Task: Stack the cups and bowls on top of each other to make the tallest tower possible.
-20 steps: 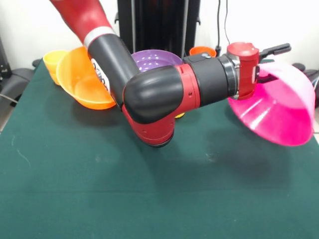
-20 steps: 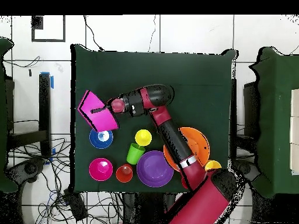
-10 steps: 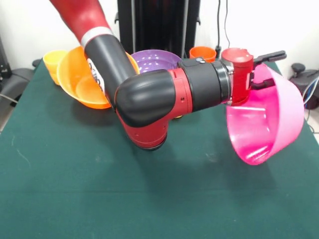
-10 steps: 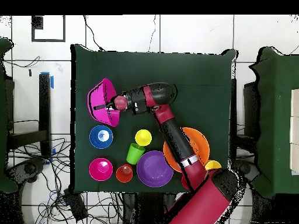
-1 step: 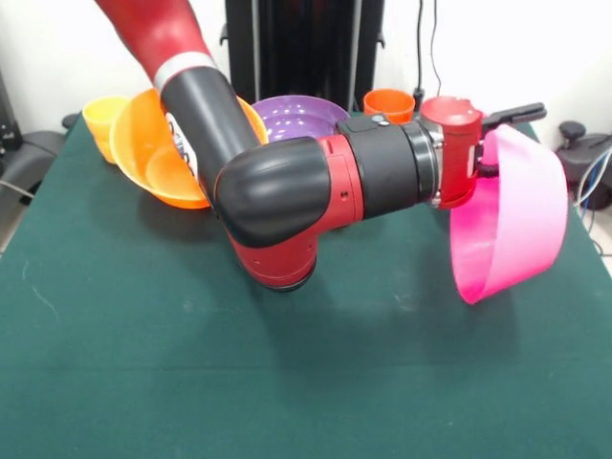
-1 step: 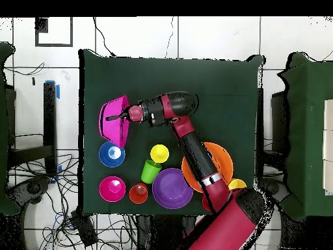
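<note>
My gripper (image 5: 505, 132) is shut on the rim of the large hot pink bowl (image 5: 512, 215), which hangs tilted on its edge above the table's right side. From overhead the gripper (image 6: 118, 118) and the pink bowl (image 6: 113, 121) lie just above the small blue bowl (image 6: 112, 153). The large orange bowl (image 5: 143, 153) leans tilted behind my arm, with a yellow cup (image 5: 100, 117) beside it. The purple bowl (image 6: 172, 188), a small crimson bowl (image 6: 112, 189), a red cup (image 6: 138, 193), a green cup (image 6: 151, 171) and a second yellow cup (image 6: 159, 153) stand near the robot's side.
My forearm (image 5: 316, 186) stretches level across the middle of the table, in front of the purple bowl (image 5: 296, 113) and an orange-looking cup (image 5: 389, 99). Cables and stands lie on the floor past the table's edges.
The wrist has turned the pink bowl from open-faced toward the front camera to edge-on. The bowl has shifted slightly away from the blue bowl. The other cups and bowls have not moved.
</note>
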